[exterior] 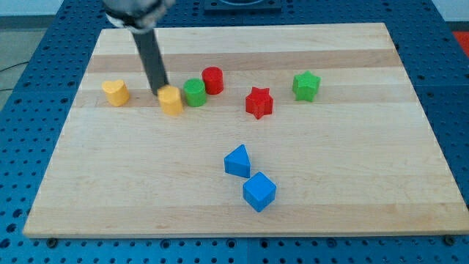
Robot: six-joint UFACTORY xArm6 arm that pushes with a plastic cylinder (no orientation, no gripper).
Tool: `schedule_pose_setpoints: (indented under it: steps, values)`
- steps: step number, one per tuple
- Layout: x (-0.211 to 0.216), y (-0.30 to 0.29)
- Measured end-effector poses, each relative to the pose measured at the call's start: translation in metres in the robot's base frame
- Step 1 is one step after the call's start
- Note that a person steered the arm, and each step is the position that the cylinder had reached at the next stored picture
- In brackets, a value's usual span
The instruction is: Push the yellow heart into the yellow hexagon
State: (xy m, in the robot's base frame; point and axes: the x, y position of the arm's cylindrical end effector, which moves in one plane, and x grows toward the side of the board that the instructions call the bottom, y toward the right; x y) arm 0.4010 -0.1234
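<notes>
— Wooden tabletop (352, 183) on a blue pegboard; what lies nearest?

— A blue cube (259, 191) and a blue triangular block (237, 160), well below-right of my tip (160, 92).

— And farther back?

— My tip touches the yellow hexagon (171, 100); no gripper on this rod. The yellow heart (115, 92) sits apart to its left. Right of it: green cylinder (194, 92), red cylinder (212, 79), red star (259, 103), green star (306, 86).
</notes>
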Motion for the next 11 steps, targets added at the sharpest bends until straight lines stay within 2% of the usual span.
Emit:
schedule_pose_setpoints:
  steps: [1, 4, 5, 7, 8, 9, 10, 11]
  values:
    - [0.075, 0.050]
    - [0.114, 0.077]
    - [0.086, 0.017]
    - [-0.069, 0.000]
    - [-0.086, -0.061]
    - [-0.078, -0.121]
    - [-0.040, -0.124]
    - [0.015, -0.033]
